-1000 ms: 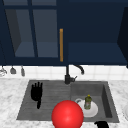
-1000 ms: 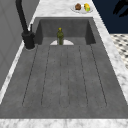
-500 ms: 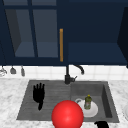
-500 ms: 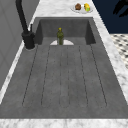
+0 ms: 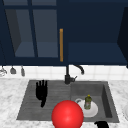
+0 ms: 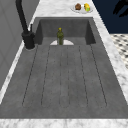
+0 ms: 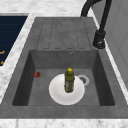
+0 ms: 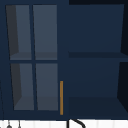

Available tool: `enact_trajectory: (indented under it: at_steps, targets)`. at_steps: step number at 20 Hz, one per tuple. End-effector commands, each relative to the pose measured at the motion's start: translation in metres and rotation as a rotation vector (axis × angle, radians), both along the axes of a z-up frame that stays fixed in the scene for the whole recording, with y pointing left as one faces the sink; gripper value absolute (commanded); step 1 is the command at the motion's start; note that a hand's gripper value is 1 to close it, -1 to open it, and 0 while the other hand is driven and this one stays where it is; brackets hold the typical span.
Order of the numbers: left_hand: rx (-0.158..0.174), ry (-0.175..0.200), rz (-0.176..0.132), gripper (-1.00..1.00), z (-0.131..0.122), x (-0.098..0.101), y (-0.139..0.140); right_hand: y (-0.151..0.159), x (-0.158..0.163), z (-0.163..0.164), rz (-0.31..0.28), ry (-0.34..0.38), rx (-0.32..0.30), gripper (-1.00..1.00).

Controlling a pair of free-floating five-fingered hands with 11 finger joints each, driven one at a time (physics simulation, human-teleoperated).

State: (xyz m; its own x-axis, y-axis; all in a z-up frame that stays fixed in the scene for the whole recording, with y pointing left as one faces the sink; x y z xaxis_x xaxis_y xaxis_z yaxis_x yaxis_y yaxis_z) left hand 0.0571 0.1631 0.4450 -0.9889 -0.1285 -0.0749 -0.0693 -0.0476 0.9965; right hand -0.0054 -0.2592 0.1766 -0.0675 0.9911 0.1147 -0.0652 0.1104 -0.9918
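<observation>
We take the faucet (image 5: 68,75) as our landmark. In the front view, our left hand (image 5: 41,92) hangs to the left of the faucet, over the ribbed drainboard (image 5: 30,105), with its fingers straight, pointing up and slightly apart, holding nothing. Our right hand (image 5: 102,124) shows at the bottom edge of that view, to the right of the faucet and in front of the basin's near rim; we cannot tell how its fingers stand.

Nearest to that hand, right of the faucet and inside the sink basin (image 5: 106,97), a small green bottle (image 5: 87,101) with a yellow cap stands upright on a white plate (image 5: 91,112). In the right side view the bottle (image 7: 69,80) stands at the middle of the plate (image 7: 58,93), which lies on the basin floor beside the drain (image 7: 83,79). A small red thing (image 7: 37,74) lies on the basin floor on the side away from the faucet (image 7: 100,37), near the wall.

In the front view a large red ball (image 5: 67,115) shows in front of the faucet, overlapping the sink's front edge and just beside the plate.

Above the faucet hangs a dark blue wall cabinet (image 8: 95,32) with a glass door and a vertical wooden handle (image 8: 61,97). In the left side view, a dish of fruit (image 6: 82,7) sits on the counter beyond the basin.
</observation>
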Motion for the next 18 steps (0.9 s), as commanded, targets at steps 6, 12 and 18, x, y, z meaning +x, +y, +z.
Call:
enact_trajectory:
  at_steps: [6, 12, 18]
  targets:
    - [0.086, -0.112, -0.103, -1.00, 0.019, 0.002, 0.000, 0.000, 0.000, 0.000, 0.000, 0.000, 0.000, 0.00]
    - [0.093, -0.142, -0.116, -1.00, 0.034, 0.002, 0.001, 0.000, 0.000, 0.000, 0.000, 0.000, 0.000, 0.00]
    - [0.131, -0.142, -0.072, -1.00, 0.049, 0.012, -0.006, 0.000, 0.000, 0.000, 0.000, 0.000, 0.000, 0.00]
